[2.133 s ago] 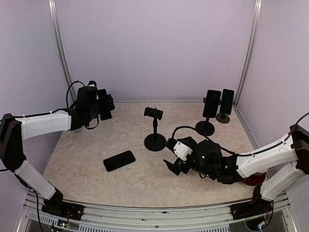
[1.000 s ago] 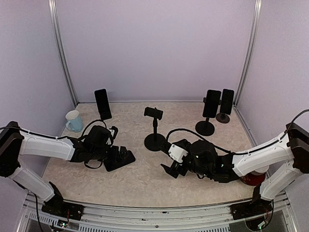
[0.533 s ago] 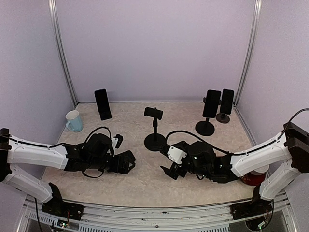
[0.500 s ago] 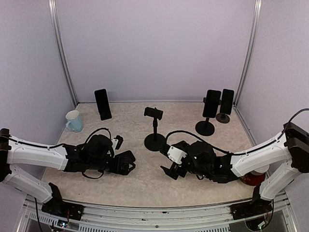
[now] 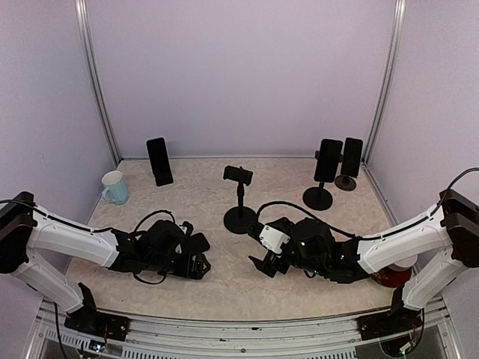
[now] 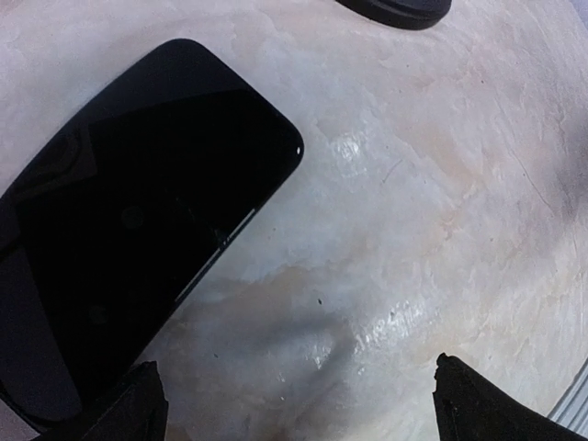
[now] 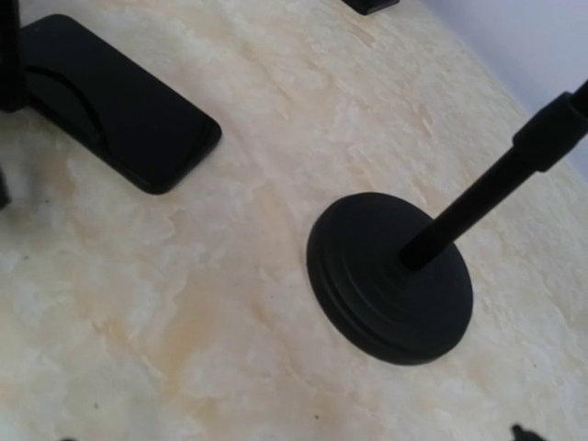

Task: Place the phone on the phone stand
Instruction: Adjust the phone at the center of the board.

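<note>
The left gripper sits low over the front-left part of the table, its two fingers spread wide apart with nothing clamped between them. The phone lies flat, screen up and dark, directly under that gripper. In the left wrist view it fills the left side of the frame, and one rounded corner reaches out towards the middle of the gap. Its lower end runs beneath the left-hand finger. Whether that finger actually touches the glass is hard to make out.

Level with it on the right, the right gripper also hangs close above the tabletop with its fingers wide apart and empty, pointing leftwards at the phone. A red object shows behind the right arm, mostly hidden by it.

Just beyond the two grippers, near the table's centre, stands the phone stand: a round black base, a thin upright post and a small clamp head on top holding nothing. The phone is well apart from it, still on the tabletop.

At the back left a pale mug stands beside a propped-up dark phone. At the back right two more phones on stands stand upright, side by side.
</note>
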Tool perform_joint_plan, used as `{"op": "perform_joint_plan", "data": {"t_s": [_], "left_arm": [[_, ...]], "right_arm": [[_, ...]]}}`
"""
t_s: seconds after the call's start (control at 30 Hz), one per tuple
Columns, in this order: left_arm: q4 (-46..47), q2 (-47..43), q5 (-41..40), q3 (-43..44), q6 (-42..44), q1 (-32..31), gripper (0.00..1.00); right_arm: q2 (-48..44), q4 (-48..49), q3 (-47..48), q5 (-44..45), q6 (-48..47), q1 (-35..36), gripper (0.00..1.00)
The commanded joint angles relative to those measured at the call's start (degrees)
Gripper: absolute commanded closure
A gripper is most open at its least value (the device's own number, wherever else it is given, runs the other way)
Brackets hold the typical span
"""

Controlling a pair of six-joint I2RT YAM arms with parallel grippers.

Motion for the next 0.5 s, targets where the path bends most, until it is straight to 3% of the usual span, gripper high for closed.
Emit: {"op": "perform_joint_plan", "data": {"t_s": [0.0, 0.27, 0.47], "left_arm": [[-4.2, 5.0, -7.0, -0.7, -3.1, 0.1, 0.01], [-4.3, 8.7, -15.8, 0.1, -5.7, 6.8, 0.01], [-1.0, 10.9, -15.2, 5.4, -2.3, 10.5, 0.01]], "right_arm": [[-0.7, 1.7, 0.1, 0.9, 0.2, -0.5, 0.0], [-0.4, 1.5, 0.3, 0.2, 0.4, -0.5, 0.0], [-1.5, 2.0, -0.3, 0.9, 0.4, -0.6, 0.0]]}}
